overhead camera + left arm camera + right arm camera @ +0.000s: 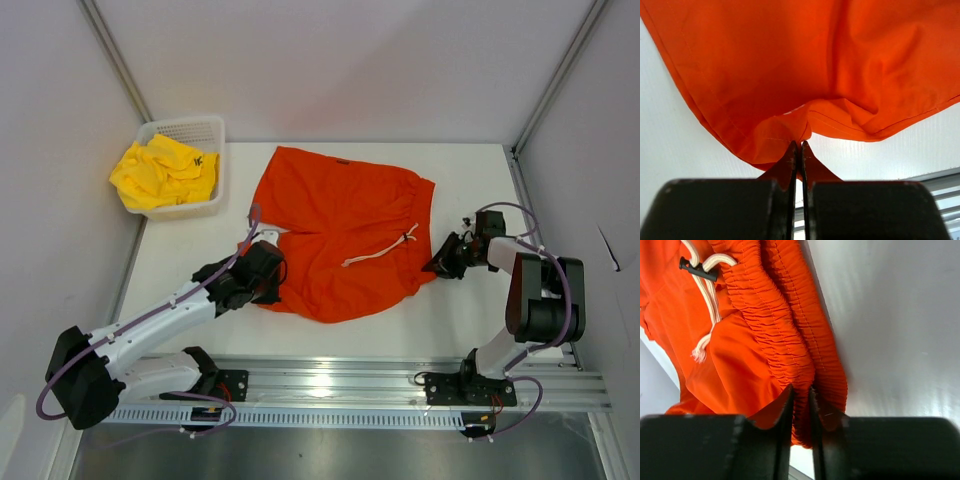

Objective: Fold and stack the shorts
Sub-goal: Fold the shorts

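1. Orange-red shorts (340, 230) lie spread across the middle of the white tabletop (470, 180) in the top view. The legs point to the left of the frame and the gathered elastic waistband (785, 340) runs along the right edge.
2. A white drawstring (380, 252) trails over the front of the fabric, held by a small black toggle (697, 269). The cloth is mostly flat, with soft creases and a rumpled lower-left corner.
3. Yellow shorts (160, 175) sit crumpled in a white mesh basket (190, 128) at the upper left of the top view, well apart from the orange-red pair.
4. The left arm (160, 320) stretches from the lower left diagonally up to the lower-left hem of the orange-red shorts. The left fingers (785, 172) are clenched together, pinching a fold of that hem at their tips.
5. The right arm (535, 290) stands at the lower right, elbow raised and wrist turned left toward the waistband. The right fingers (775, 415) are grasping the ribbed elastic, which bunches between them.
6. A small black logo (200, 160) shows on the yellow shorts, too small to read.
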You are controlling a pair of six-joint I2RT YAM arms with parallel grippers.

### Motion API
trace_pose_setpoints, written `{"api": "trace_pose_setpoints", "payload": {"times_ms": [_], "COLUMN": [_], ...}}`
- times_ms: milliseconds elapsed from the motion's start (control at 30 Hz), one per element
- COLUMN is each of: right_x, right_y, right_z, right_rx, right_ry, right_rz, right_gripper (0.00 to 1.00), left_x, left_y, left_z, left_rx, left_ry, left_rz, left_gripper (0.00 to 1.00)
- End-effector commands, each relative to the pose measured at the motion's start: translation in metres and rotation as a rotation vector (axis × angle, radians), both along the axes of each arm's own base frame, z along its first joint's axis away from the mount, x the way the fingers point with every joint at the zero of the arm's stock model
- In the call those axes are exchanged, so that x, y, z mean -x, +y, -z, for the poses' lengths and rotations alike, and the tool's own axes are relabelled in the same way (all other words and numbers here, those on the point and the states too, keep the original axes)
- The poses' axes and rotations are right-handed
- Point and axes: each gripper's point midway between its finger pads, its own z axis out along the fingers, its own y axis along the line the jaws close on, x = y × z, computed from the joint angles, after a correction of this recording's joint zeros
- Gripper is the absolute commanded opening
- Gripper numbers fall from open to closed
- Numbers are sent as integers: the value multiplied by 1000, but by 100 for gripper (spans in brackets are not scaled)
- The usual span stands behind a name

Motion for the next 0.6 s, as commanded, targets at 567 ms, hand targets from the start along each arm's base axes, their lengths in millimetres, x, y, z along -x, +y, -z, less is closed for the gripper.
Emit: {"api": "trace_pose_setpoints", "payload": {"times_ms": [567], "right_x": [-104], "right_y": [-21], "right_z": [-5], "right_rx": [16], "right_ry": [-23], "right_rz": [112], "right_gripper": [0], "left_x": [-7], "left_y": [-10], "left_z": [-7], "left_rx": [74], "left_ry": [-28], "left_rz": [29], "left_gripper": [0]}}
